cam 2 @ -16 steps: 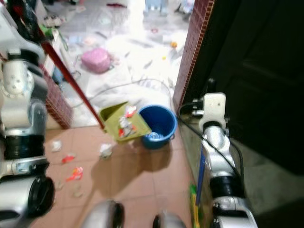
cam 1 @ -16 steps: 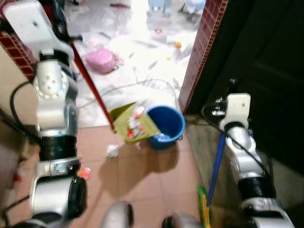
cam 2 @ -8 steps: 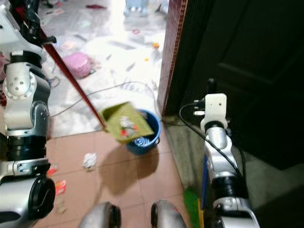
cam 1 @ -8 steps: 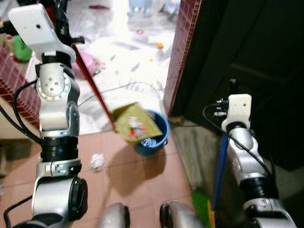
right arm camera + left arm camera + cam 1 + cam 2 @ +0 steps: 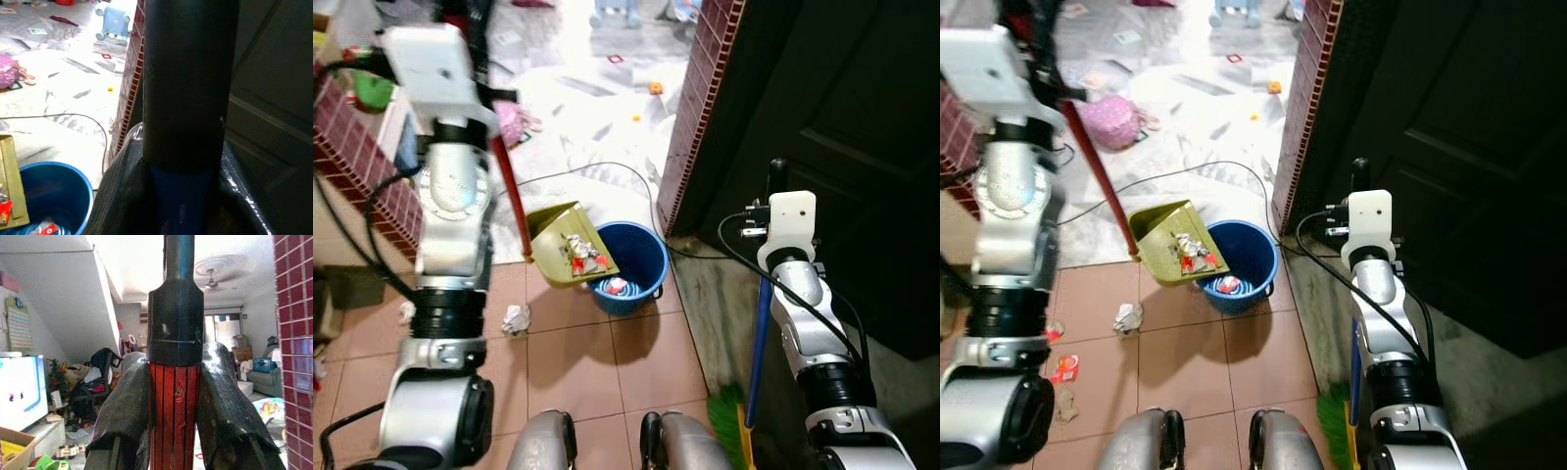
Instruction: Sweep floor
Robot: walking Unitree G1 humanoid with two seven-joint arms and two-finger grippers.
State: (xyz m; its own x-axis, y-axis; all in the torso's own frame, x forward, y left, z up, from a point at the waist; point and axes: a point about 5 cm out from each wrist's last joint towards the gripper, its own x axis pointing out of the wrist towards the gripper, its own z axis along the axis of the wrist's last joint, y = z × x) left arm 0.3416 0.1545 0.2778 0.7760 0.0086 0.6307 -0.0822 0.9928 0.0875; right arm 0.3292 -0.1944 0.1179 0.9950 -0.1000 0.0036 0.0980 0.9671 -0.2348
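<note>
Red-handled dustpan (image 5: 570, 257) in left hand (image 5: 175, 431), tipped toward blue bucket (image 5: 634, 266).

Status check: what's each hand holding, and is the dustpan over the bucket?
Left hand shut on red dustpan handle. Right hand shut on blue broom handle. Dustpan tilted at blue bucket rim, litter inside. Crumpled paper on tiles.
</note>
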